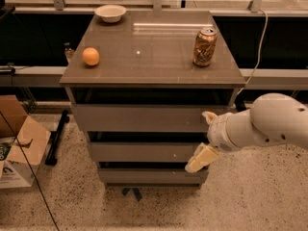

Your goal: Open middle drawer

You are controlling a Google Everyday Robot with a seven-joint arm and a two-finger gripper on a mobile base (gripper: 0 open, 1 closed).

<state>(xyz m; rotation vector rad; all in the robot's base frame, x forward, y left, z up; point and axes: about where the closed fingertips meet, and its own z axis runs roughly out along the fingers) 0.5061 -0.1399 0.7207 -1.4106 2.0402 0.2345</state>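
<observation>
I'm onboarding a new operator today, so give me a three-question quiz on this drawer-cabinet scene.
1. True or false: the soda can stands at the left edge of the cabinet.
2. Where is the tool? A) above the top; B) by the right end of the middle drawer; C) on the floor at left.
3. How many drawer fronts are stacked below the top?
Key: 1 false, it stands on the right; 2 B; 3 three.

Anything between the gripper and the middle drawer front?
Nothing. In the camera view the open gripper is at the middle drawer's right end, with its lower finger overlapping the front panel; whether it touches cannot be told.
</observation>
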